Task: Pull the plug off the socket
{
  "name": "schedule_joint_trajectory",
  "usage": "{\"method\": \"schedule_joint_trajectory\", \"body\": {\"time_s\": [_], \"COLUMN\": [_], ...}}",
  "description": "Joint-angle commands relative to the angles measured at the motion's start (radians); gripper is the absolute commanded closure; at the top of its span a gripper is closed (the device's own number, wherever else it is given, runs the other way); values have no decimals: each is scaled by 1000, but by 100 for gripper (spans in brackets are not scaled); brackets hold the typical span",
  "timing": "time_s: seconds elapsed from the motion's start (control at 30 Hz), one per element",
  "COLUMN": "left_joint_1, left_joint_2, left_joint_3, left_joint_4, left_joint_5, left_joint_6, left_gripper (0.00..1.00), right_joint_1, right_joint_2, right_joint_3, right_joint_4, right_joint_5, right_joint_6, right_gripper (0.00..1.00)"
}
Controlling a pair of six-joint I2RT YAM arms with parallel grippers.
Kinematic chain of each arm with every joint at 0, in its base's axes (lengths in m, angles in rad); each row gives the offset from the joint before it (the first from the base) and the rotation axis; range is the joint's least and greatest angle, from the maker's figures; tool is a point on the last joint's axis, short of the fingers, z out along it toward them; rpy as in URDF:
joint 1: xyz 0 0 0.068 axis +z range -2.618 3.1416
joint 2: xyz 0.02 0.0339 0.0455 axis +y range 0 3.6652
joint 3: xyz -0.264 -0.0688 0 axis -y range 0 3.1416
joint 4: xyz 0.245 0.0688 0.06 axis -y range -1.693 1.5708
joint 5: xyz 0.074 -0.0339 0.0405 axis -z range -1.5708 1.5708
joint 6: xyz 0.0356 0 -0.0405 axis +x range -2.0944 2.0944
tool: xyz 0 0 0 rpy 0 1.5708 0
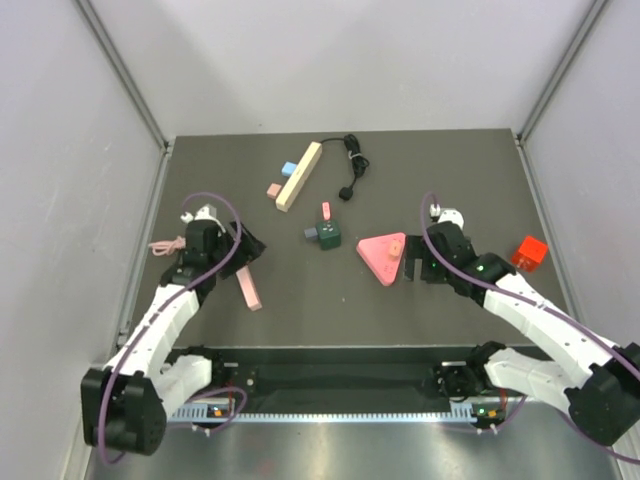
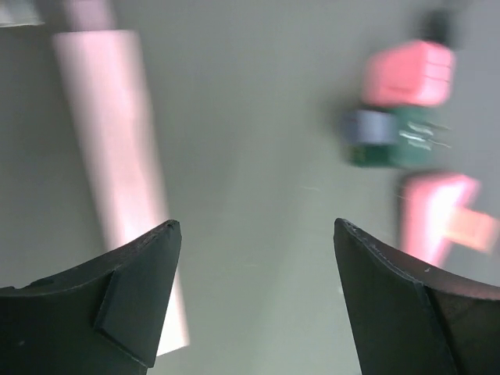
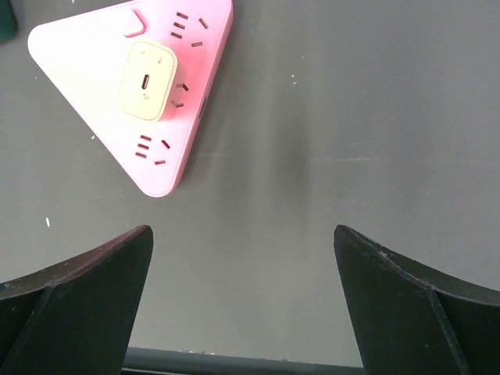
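Note:
The pink triangular socket lies right of the table's middle, with a cream plug seated in its top. In the right wrist view the socket and the plug are at the upper left. My right gripper is open and empty just right of the socket; its jaws stand wide over bare table, short of the socket. My left gripper is open and empty at the left, its jaws over bare table. The socket shows blurred at the far right of the left wrist view.
A pink bar lies by the left gripper. A green cube with a grey adapter and a small pink piece sit mid-table. A wooden strip, a black cable, a red cube and a pink cable lie around.

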Motion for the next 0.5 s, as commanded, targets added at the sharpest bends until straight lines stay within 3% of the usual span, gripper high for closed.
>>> {"method": "schedule_joint_trajectory", "body": {"time_s": [0.0,0.2,0.33,0.47], "left_joint_1": [-89,-409,-529,-594], "left_joint_2": [-37,186,386,576], "left_joint_3": [-65,-37,2,57], "left_joint_4": [297,557,804,927], "left_joint_5": [195,95,60,15], "left_joint_6": [-84,-185,-254,-330], "left_gripper": [17,18,23,24], "right_joint_1": [-4,-7,-10,-10], "right_joint_2": [-29,-44,-47,-70], "right_joint_3": [29,18,19,13], "right_joint_4": [-4,25,22,19], "right_joint_5": [-12,-58,-75,-90], "right_joint_6": [-19,-2,0,12], "right_gripper": [0,0,0,0]}}
